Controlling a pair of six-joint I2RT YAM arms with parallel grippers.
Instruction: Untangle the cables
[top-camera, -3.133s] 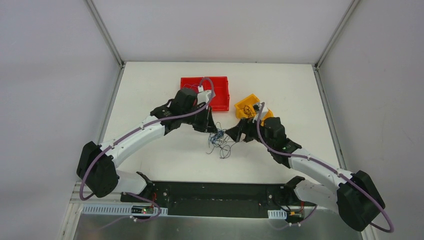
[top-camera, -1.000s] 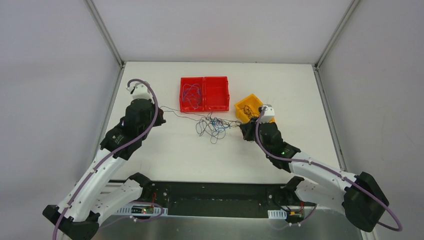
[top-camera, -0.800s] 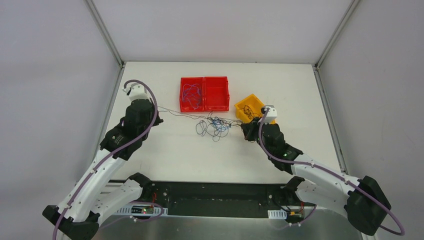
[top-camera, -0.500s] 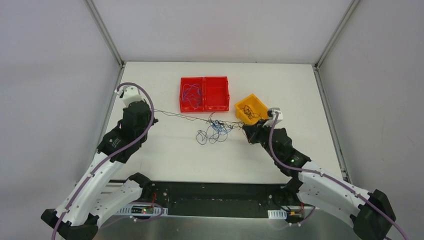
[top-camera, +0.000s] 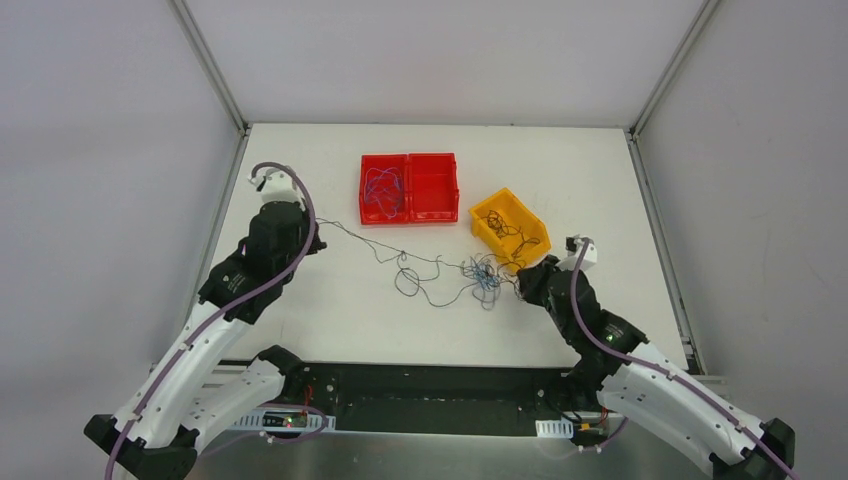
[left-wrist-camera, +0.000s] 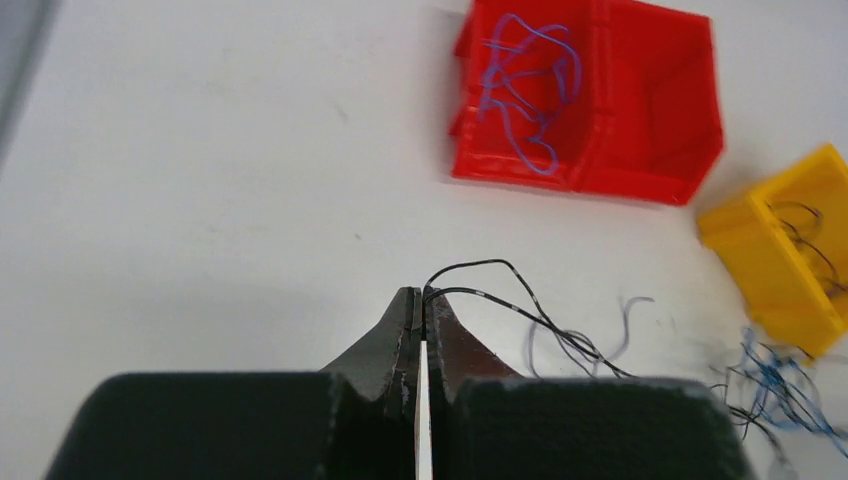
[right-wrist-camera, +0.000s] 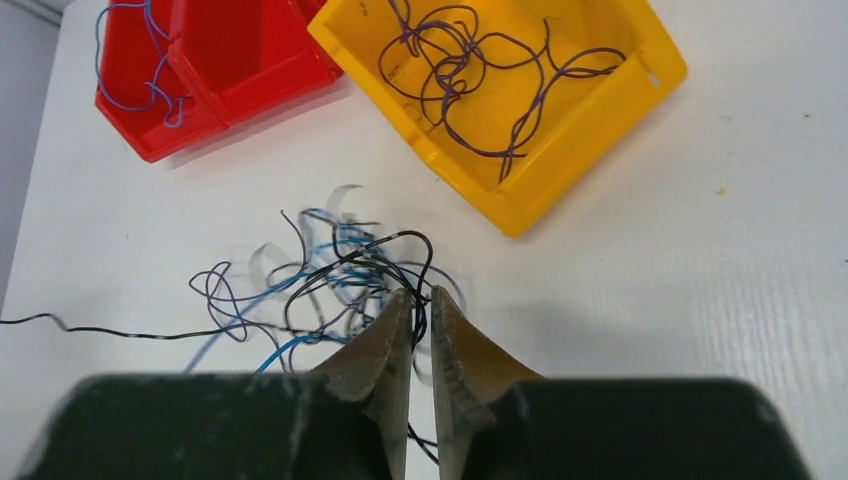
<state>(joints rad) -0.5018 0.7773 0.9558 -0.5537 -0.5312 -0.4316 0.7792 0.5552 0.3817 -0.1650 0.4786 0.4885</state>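
Note:
The cables form a tangle (top-camera: 483, 275) of blue, purple and black wires on the white table, just left of my right gripper (top-camera: 520, 283). One long black cable (top-camera: 370, 247) runs from the tangle to my left gripper (top-camera: 319, 227), which is shut on its end (left-wrist-camera: 422, 295). In the right wrist view the tangle (right-wrist-camera: 340, 270) lies right ahead of my right gripper (right-wrist-camera: 418, 292). Its jaws stand slightly apart, and a black strand passes loosely through the gap.
A red two-compartment bin (top-camera: 435, 190) at the back holds blue cables (top-camera: 383, 188) in its left half. A yellow bin (top-camera: 481, 208) with purple and dark cables (right-wrist-camera: 470, 70) sits just behind the tangle. The table's left edge is close to the left arm.
My right gripper pulled back toward the near right, dragging the tangle right, past the yellow bin's front. Its jaws have nearly closed. The black cable now stretches longer from the left gripper.

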